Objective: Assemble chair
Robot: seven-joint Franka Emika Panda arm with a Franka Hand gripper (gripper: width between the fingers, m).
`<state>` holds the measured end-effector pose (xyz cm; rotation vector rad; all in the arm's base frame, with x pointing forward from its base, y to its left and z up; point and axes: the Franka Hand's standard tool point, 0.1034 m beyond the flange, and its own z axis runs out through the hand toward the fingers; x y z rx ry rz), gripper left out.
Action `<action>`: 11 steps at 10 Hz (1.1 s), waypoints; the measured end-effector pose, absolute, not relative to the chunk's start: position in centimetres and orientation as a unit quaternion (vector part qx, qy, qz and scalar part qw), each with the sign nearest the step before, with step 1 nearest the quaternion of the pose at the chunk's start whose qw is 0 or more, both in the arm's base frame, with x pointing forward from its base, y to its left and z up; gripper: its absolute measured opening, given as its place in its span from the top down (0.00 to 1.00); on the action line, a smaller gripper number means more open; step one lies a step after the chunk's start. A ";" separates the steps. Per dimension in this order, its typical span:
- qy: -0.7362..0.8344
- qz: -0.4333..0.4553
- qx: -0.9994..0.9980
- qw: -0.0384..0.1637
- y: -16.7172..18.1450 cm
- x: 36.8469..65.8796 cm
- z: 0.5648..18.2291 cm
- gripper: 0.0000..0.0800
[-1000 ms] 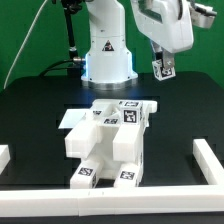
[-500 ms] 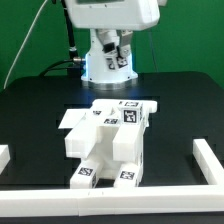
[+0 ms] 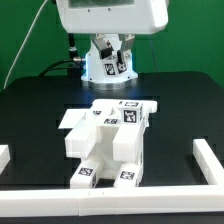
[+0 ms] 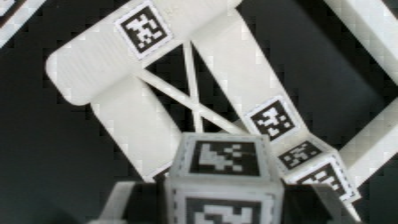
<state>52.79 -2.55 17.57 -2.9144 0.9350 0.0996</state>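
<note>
The chair (image 3: 110, 135) stands part-built in the middle of the black table, a chunky stack of white slabs and legs with square tags. In the wrist view its tagged slabs and crossed struts (image 4: 169, 85) lie below me. My gripper (image 3: 110, 52) hangs high behind the chair, in front of the robot base. It is shut on a white tagged chair block (image 4: 222, 170), which fills the gap between the fingers (image 4: 128, 200). The wrist view shows the gripper (image 4: 217, 205) at the frame's edge.
White border rails run along the exterior view's left (image 3: 5, 155), right (image 3: 206, 155) and front (image 3: 110, 206) of the table. A flat white piece (image 3: 70, 118) lies beside the chair on the exterior view's left. The robot base (image 3: 95, 72) stands at the back.
The arm has swung from the exterior view's right to the centre, behind the chair, carrying the tagged block. The chair has not moved.
</note>
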 end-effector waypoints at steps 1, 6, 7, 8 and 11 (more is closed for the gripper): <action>0.256 0.023 -0.966 0.019 -4.8 54.3 17.6 0.65; 0.208 -0.017 -0.978 -0.008 -5.2 55.9 15.3 0.64; 0.207 -0.017 -0.978 -0.008 -5.3 55.9 15.3 0.64; 0.203 -0.019 -0.979 -0.011 -5.2 55.9 15.2 0.64; 0.180 -0.027 -0.983 -0.024 -4.5 55.6 14.3 0.64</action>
